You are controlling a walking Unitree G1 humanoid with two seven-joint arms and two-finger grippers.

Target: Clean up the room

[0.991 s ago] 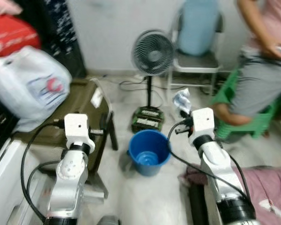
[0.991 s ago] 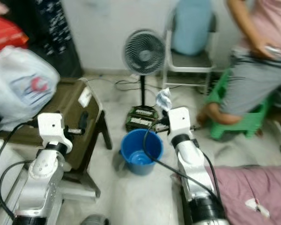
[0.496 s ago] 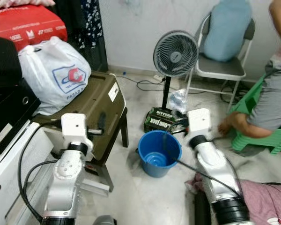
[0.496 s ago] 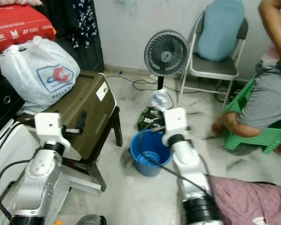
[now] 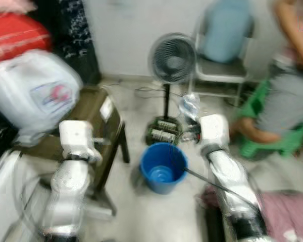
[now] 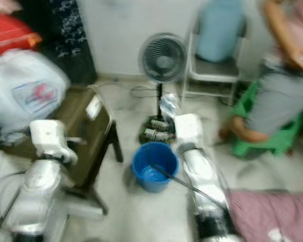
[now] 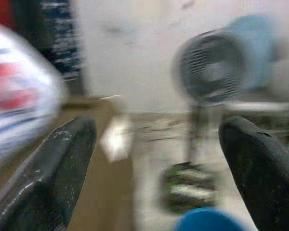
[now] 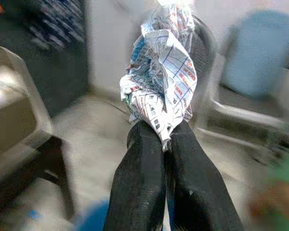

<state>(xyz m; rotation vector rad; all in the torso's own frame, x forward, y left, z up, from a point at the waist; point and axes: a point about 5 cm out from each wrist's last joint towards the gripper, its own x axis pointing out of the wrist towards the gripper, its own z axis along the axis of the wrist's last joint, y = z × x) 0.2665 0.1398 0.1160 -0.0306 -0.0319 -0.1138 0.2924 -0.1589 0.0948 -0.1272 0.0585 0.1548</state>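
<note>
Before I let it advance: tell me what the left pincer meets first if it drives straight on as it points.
Probably the fan. The open left pincer frames its pole and the box at its foot, with bare floor between. Blur hides depth, so this is a guess.

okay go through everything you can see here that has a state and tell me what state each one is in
Right gripper: shut on crumpled wrapper.
Left gripper: open, holding nothing.
Blue bucket: upright, open-topped on the floor.
Fan: standing upright; spinning can't be told.
White plastic bag: bulging, resting on the brown stool.
</note>
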